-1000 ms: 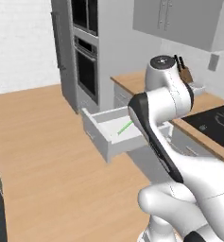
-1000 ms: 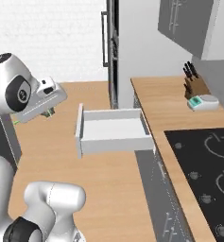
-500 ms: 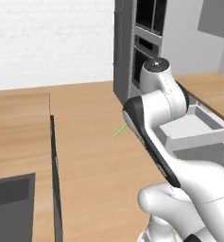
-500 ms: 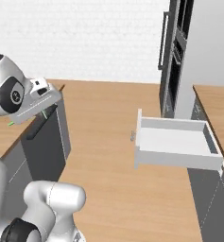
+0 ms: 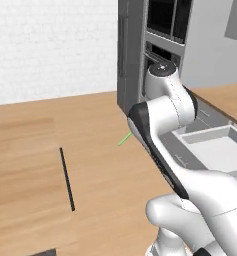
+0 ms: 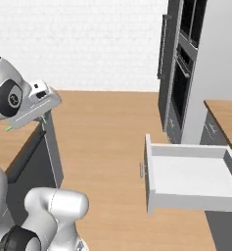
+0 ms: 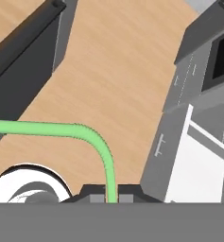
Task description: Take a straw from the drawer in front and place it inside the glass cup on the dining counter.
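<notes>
I see the drawer (image 6: 191, 179) pulled open, its pale inside bare, and a green straw (image 6: 9, 128) tip under my arm.

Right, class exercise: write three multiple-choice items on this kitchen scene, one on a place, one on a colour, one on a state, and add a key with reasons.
1. Where is the thin bent straw?
A. in the drawer
B. between the gripper's fingers
C. on the floor

2. What colour is it?
A. light green
B. red
C. blue

3. How is the wide light grey drawer with the slim bar handle?
A. shut
B. pulled open
C. taken out

Key: 1 B, the hand view shows it rising from the two-finger gripper, shut on it. 2 A, green in hand view. 3 B, its whitish inside shows.
</notes>
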Robot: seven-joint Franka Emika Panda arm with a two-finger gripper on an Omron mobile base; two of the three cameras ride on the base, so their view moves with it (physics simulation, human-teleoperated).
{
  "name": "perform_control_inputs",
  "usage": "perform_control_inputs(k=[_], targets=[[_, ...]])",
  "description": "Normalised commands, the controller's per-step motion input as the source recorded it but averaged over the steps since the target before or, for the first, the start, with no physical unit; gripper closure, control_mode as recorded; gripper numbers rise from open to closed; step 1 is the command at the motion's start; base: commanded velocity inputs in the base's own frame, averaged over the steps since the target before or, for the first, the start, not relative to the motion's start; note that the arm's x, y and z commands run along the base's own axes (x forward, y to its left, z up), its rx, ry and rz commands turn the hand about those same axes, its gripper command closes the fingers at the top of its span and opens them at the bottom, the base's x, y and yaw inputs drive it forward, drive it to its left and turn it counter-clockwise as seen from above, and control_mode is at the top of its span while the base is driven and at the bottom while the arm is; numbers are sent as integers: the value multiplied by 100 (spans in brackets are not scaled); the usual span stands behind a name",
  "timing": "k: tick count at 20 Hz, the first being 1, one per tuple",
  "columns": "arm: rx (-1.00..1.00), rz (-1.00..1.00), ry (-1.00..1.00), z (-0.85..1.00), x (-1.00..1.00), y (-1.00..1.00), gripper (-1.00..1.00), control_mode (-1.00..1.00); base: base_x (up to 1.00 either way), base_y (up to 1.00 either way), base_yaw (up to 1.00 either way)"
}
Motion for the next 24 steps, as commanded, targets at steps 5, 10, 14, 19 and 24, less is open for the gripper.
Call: perform_control_inputs(k=[5, 10, 14, 19, 24], targets=[[0, 0, 0, 0, 0, 0, 100, 100, 100, 3, -19], [0, 0, 0, 0, 0, 0, 100, 100, 100, 1, -15], [0, 0, 0, 0, 0, 0, 100, 100, 100, 7, -9], [0, 0, 0, 0, 0, 0, 100, 100, 100, 12, -3], [0, 0, 0, 0, 0, 0, 100, 100, 100, 11, 0]])
